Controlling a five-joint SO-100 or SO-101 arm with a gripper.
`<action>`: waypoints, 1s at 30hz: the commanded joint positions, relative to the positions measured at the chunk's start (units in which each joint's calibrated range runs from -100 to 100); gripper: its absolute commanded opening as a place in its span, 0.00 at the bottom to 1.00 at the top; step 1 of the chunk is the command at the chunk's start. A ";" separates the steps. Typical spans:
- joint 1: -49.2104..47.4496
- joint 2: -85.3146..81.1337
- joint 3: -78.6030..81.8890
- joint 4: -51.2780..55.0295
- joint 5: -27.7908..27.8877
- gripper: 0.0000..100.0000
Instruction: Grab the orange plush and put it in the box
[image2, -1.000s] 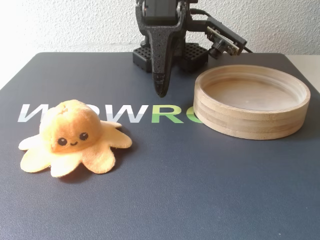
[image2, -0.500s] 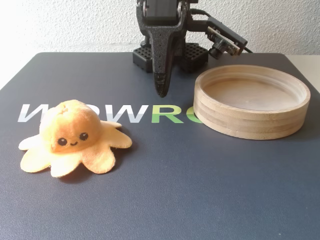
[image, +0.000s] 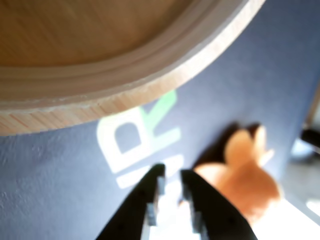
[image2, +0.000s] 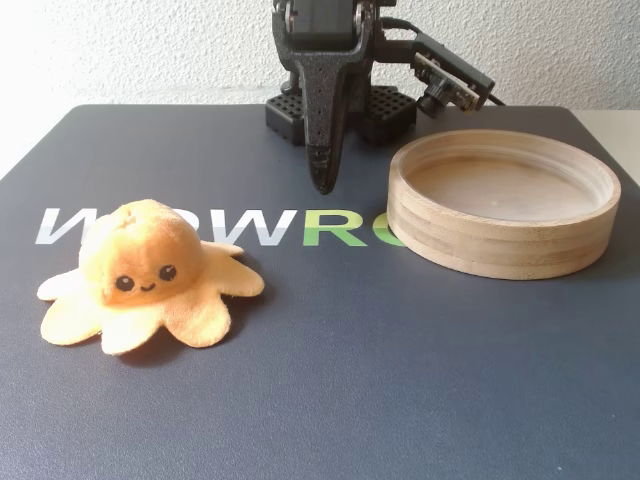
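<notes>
While the orange plush (image2: 150, 278) sits on the dark mat (image2: 330, 380) at the left of the fixed view (face toward the camera, tentacles spread flat), the gripper (image2: 322, 182) hangs point-down above the printed lettering (image2: 250, 227), well apart from the toy. Its jaws stand slightly parted in the wrist view, holding nothing. Rightmost lies the box (image2: 505, 240), round and low-rimmed

- arm (image2: 322, 60) black, textured matte plastic
- gripper (image: 171, 177) two black tapered fingers, stepped inner edges
- small camera board (image2: 452, 82) on side, black cable behind
- base (image2: 385, 112) black, perforated grid
</notes>
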 joint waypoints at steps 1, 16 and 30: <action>0.22 2.26 -7.18 -0.89 -0.15 0.04; 13.22 71.65 -49.79 -10.98 2.42 0.24; 15.24 93.99 -69.01 -10.90 1.90 0.34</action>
